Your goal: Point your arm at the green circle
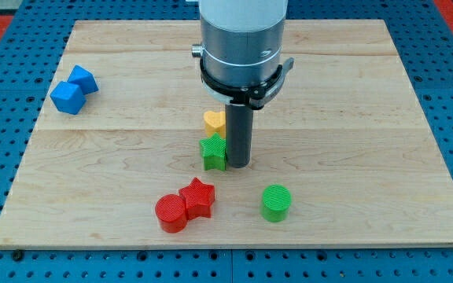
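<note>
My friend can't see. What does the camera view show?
My tip rests on a wooden board beside a green star, with a yellow block behind. The green circle sits lower right, a red circle and red star lower left, and two blue blocks far left.

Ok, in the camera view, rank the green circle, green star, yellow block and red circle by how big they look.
1. red circle and green circle: look about alike, no ranking.
2. green star: partly cut off by my tip, which stands right beside it.
3. yellow block: smallest, partly hidden, and nearer the view's top, so unsure.
</note>
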Robot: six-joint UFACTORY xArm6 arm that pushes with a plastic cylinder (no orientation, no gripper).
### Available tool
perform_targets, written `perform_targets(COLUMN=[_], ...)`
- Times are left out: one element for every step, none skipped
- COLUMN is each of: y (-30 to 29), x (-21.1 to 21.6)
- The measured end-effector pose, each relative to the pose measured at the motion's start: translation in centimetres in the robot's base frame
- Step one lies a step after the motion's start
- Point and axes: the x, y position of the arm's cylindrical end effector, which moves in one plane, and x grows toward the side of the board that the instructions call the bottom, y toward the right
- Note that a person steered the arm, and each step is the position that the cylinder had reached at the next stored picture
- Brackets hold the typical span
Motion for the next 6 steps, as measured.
perform_targets(y=[0.5, 11.0, 17.7, 15.2, 9.1, 4.8], x=[-0.4, 0.2, 7.3, 11.9, 10.8, 8.7])
